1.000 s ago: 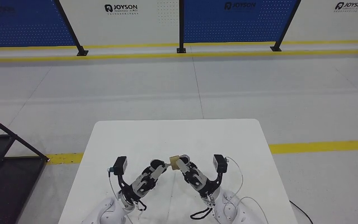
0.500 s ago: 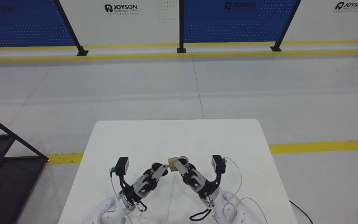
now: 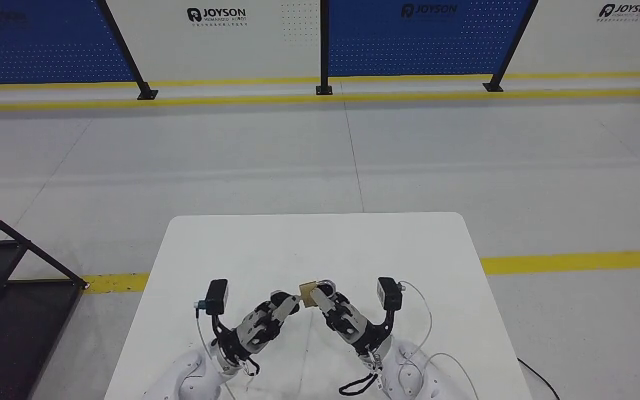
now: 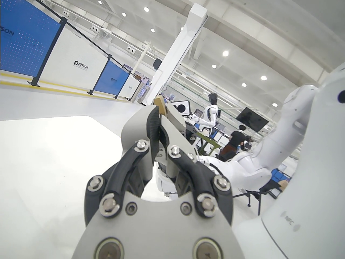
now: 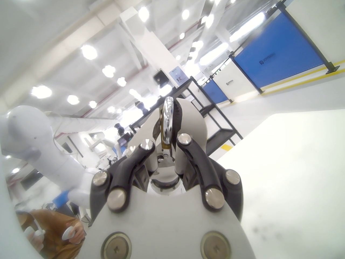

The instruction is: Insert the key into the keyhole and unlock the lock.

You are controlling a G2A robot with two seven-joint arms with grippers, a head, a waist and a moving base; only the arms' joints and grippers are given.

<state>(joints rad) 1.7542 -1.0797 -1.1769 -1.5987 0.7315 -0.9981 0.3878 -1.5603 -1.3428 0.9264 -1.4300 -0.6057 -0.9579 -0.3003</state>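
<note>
A brass padlock (image 3: 311,291) hangs above the white table (image 3: 300,240), between my two grippers near the front edge. My right gripper (image 3: 322,297) is shut on it. In the right wrist view the padlock's shiny steel shackle (image 5: 167,125) stands between the right gripper's (image 5: 172,111) fingers. My left gripper (image 3: 292,299) meets the lock from the other side. In the left wrist view the left gripper (image 4: 159,125) is shut, and the brass lock body (image 4: 159,104) sits right at its tips. The key is hidden between the pads, so I cannot see how far it sits in the keyhole.
The white tabletop (image 4: 40,149) stretches bare beyond and to both sides of the grippers. Past the far edge lie a grey floor with yellow lines and blue and white barrier panels (image 3: 420,35). A black frame (image 3: 40,262) stands off the left side.
Both grippers, with the padlock between them, have stayed almost in place. The left gripper has closed; the right one is still shut.
</note>
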